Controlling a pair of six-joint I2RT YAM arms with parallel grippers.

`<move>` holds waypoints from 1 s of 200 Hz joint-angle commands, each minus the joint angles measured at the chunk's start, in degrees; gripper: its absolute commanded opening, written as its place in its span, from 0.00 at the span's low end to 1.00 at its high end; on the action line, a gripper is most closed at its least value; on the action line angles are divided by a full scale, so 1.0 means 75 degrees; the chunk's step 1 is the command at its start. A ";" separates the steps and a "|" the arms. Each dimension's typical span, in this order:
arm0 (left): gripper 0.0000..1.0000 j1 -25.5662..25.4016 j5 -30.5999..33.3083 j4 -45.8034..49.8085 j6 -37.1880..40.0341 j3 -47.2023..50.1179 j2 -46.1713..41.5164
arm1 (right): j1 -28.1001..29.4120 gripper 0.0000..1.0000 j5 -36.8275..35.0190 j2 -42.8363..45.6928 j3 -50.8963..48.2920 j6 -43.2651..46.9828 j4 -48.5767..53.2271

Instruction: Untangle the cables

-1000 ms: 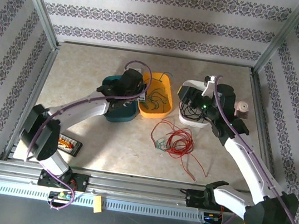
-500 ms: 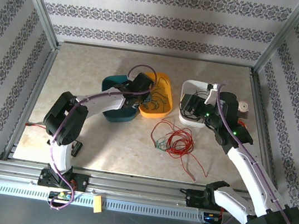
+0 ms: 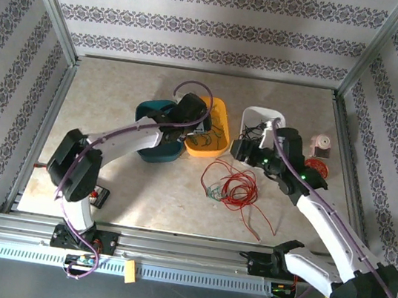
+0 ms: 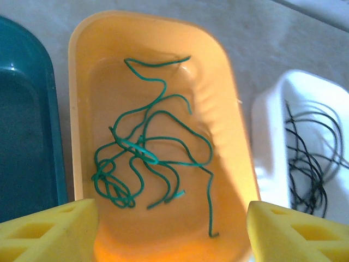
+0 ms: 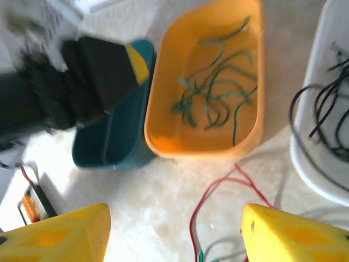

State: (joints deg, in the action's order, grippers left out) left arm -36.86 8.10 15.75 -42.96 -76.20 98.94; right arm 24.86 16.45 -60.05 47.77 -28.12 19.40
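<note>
A loose tangle of red cables (image 3: 232,188) lies on the table in front of the tubs, with a small green piece (image 3: 212,193) at its left edge. Several green cables (image 4: 147,158) lie knotted in the orange tub (image 3: 218,146). Black cables (image 4: 308,164) sit in the white tub (image 3: 258,115). My left gripper (image 4: 172,234) hangs open over the orange tub's near end, nothing between its yellow fingers (image 4: 54,229). My right gripper (image 5: 174,234) is open above bare table between the tubs and the red strands (image 5: 218,191), holding nothing.
A teal tub (image 3: 155,150) touches the orange tub's left side. A small black tray (image 3: 95,195) lies at the near left. A pink roll (image 3: 322,145) and a red object (image 3: 316,169) sit at the right edge. Metal frame posts border the table.
My right gripper has swung nearer, off the white tub toward the red cables. The left arm's elbow has shifted while its gripper stayed over the orange tub.
</note>
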 commanded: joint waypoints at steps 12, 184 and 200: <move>0.70 -0.0168 -0.0684 0.0094 0.1505 0.1295 -0.1129 | 0.1000 0.61 -0.0158 -0.0675 -0.0427 0.0752 0.0847; 0.69 -0.0241 -0.1992 0.0473 0.2445 0.2954 -0.1009 | 0.2497 0.42 -0.0907 -0.3824 0.0275 0.1794 0.1421; 0.69 -0.0241 -0.1995 0.0613 0.2480 0.2844 -0.1056 | 0.2547 0.36 -0.0898 -0.3841 0.0275 0.1758 0.1389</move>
State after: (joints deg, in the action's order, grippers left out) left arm -38.26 -6.04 17.37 -26.30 -52.93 91.53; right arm 42.78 9.67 -87.96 48.38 -15.81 29.80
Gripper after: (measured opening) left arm 0.687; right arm 0.402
